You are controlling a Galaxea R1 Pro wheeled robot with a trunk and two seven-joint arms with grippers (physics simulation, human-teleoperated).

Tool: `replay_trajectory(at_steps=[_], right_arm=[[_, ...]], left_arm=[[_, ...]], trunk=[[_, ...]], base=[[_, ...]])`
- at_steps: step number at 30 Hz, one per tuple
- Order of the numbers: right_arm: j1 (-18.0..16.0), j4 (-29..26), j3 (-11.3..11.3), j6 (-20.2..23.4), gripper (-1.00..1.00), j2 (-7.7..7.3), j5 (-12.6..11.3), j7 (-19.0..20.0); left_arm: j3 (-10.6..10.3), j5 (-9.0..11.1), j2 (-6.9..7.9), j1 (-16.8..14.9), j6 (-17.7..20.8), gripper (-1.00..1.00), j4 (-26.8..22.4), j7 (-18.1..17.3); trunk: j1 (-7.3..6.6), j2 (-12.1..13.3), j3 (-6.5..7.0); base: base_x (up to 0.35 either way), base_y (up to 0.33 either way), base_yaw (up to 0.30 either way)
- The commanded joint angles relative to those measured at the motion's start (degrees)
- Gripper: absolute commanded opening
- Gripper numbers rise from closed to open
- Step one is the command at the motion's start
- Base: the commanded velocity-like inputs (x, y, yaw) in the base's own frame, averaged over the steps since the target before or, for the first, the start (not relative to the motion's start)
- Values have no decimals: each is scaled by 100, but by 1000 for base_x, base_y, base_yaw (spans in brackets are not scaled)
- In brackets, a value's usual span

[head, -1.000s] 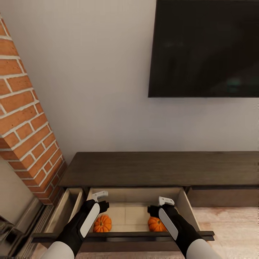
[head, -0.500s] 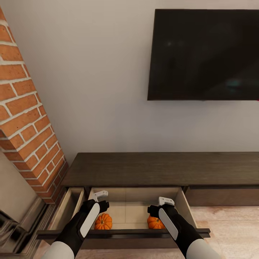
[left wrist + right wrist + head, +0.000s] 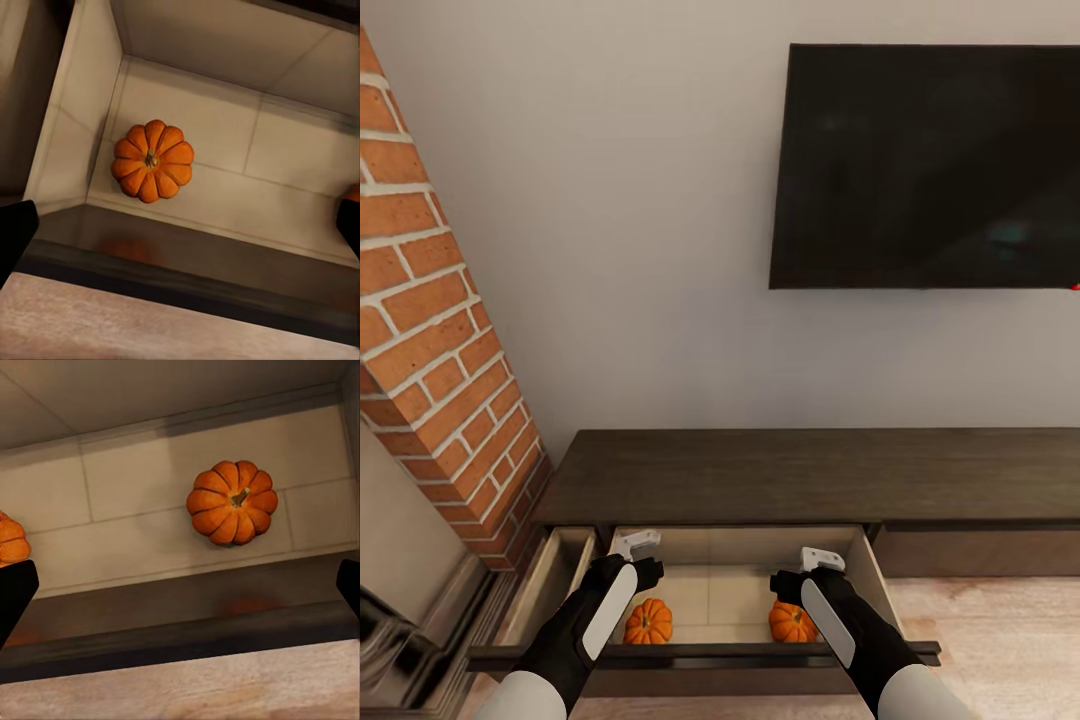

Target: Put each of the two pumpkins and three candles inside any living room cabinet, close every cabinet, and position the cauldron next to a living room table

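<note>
**Q:** Pale wall (image 3: 640, 250) fills most of the head view; what else is fixed to the room?

**A:** Largest, at upper right, is a dark wall-mounted screen (image 3: 925, 165). A brick column (image 3: 430, 330) slants down the left edge. Below them the long dark brown cabinet (image 3: 810, 475) spans the lower half, with wood flooring (image 3: 1000, 620) at lower right.

**Q:** How does the cabinet stand?

**A:** One wide drawer (image 3: 710, 595) is pulled out at lower centre, its pale interior exposed and its dark front edge nearest the camera. A narrower compartment (image 3: 555, 580) just left of it is also open.

**Q:** Where are the pumpkins?

**A:** Both lie on the drawer floor, well apart: the left pumpkin (image 3: 648, 622) toward the drawer's left side, the right pumpkin (image 3: 792, 622) toward its right. Each wrist view looks down on one from above, stem up, (image 3: 152, 160) and (image 3: 232, 502).

**Q:** And the grippers?

**A:** The left gripper (image 3: 635, 547) and right gripper (image 3: 822, 560) hover over the drawer, each above its pumpkin. Fingertips sit at opposite edges of both wrist views, so the jaws are spread wide and hold nothing.
</note>
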Motion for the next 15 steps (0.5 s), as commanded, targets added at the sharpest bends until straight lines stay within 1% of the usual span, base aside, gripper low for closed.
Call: replay_trajectory(at_steps=[1, 10, 12, 15], right_arm=[[-4, -8, 22, 9, 100, -4, -60, -57], [-4, -27, 23, 44, 100, -3, -60, -50], [-4, -98, 14, 201, 100, -4, -60, -52], [-4, -124, 14, 289, 100, -4, -60, -49]], left_arm=[[-14, 61, 2, -3, 8, 100, -8, 57], [-14, 61, 10, -3, 8, 100, -1, 53], [-14, 61, 10, -3, 8, 100, 1, 49], [-14, 61, 10, -3, 8, 100, 1, 51]], trunk=[[-23, 39, 13], [-221, 400, 175], [-265, 480, 211], [-330, 600, 264]], base=[[0, 0, 0], [0, 0, 0], [0, 0, 0], [0, 0, 0]])
